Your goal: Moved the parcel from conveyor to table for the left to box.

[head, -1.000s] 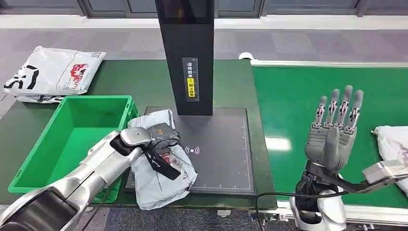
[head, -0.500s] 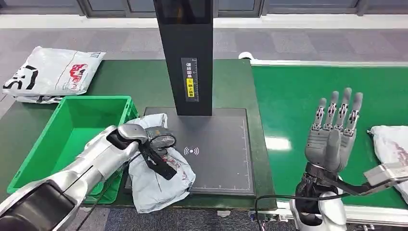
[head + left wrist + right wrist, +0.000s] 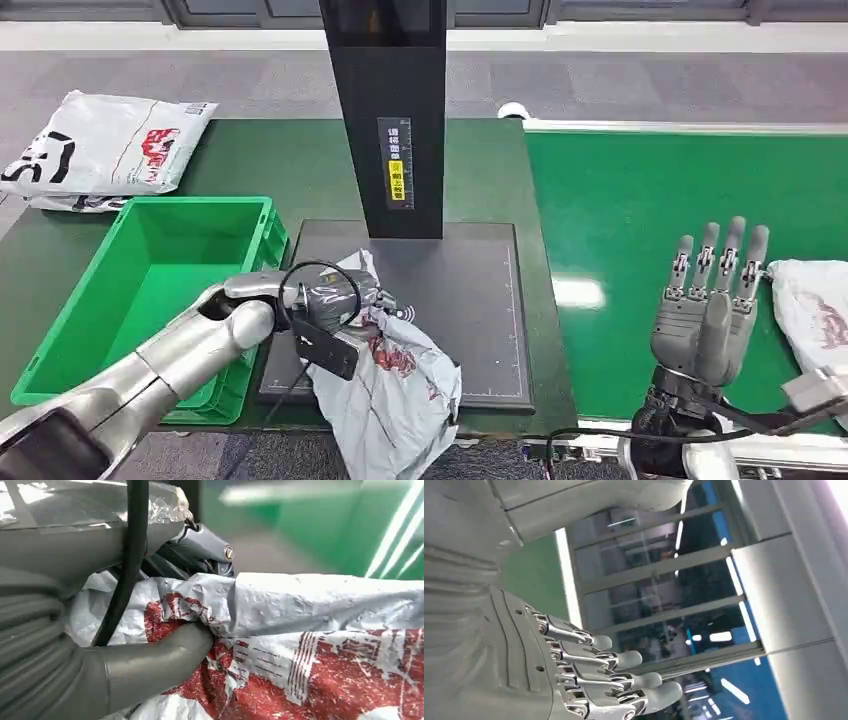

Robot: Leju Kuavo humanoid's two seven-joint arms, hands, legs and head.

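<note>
My left hand [image 3: 335,300] grips a crumpled grey parcel [image 3: 395,385] with red print, lifted off the black scanner pad [image 3: 470,300]; the lower end of the bag hangs down past the table's front edge. In the left wrist view the thumb [image 3: 150,662] presses into the parcel [image 3: 320,645] and dark fingers clamp its fold. My right hand [image 3: 710,310] is held upright over the green conveyor [image 3: 640,200], fingers straight and apart, holding nothing. The right hand [image 3: 574,675] also shows with spread fingers in the right wrist view. An empty green box [image 3: 150,285] stands just left of the pad.
A black scanner column [image 3: 390,110] rises from the back of the pad. Two white parcels [image 3: 100,145] lie at the table's far left corner. Another white parcel [image 3: 815,310] lies on the conveyor at the right edge, close to my right hand.
My left hand has lifted the parcel off the pad's left edge and carried it rightward and toward me, so it now dangles. The right hand has dropped slightly lower and rightward.
</note>
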